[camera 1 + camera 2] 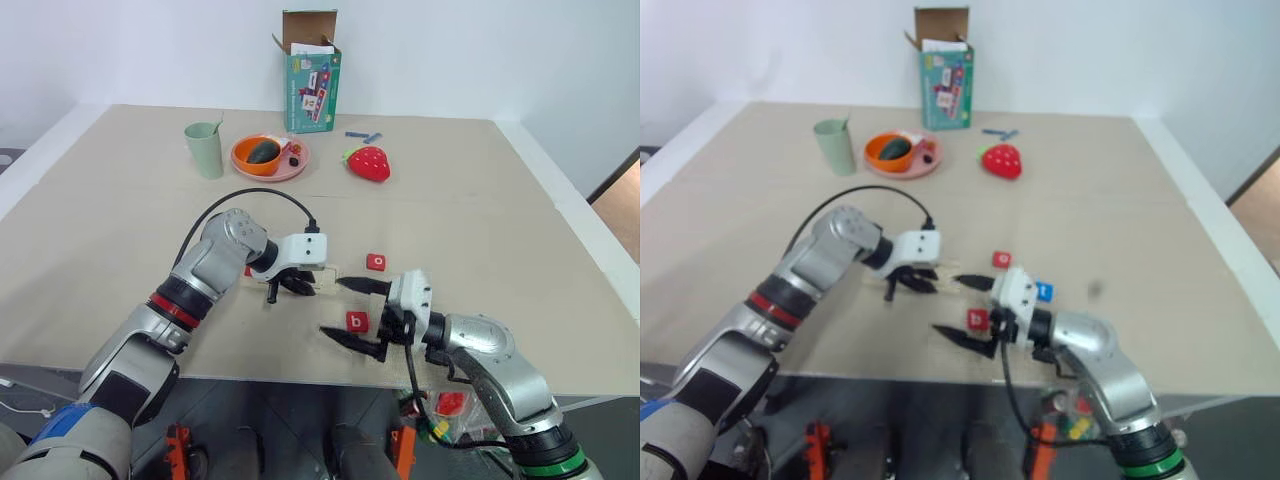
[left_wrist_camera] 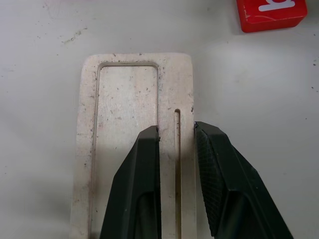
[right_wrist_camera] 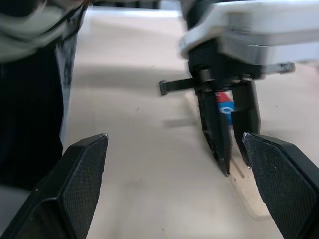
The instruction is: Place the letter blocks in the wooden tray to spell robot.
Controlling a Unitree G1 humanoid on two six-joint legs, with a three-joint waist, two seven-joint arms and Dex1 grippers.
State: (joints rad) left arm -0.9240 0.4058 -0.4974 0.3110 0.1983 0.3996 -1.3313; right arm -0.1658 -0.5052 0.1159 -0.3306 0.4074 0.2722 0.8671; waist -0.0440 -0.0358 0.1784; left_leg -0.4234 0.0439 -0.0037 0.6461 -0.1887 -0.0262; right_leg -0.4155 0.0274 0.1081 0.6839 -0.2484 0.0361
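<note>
Right gripper (image 1: 352, 313): black fingers spread wide, nothing between them, near the table's front edge.
Red square letter block (image 1: 357, 322): flat between those fingers, white "b" readable.
Left gripper (image 2: 175, 137): black fingers clamped on one long rim of the pale wooden tray (image 2: 124, 99).
Tray axis: long side runs along the left gripper's fingers; recess holds a red and a blue block.
Second red letter block (image 1: 376, 262): just beyond, white "o".
Far cardboard box (image 1: 311, 85): print unreadable.

Letter blocks (image 1: 357, 321) right of wooden tray (image 2: 134, 149)
</note>
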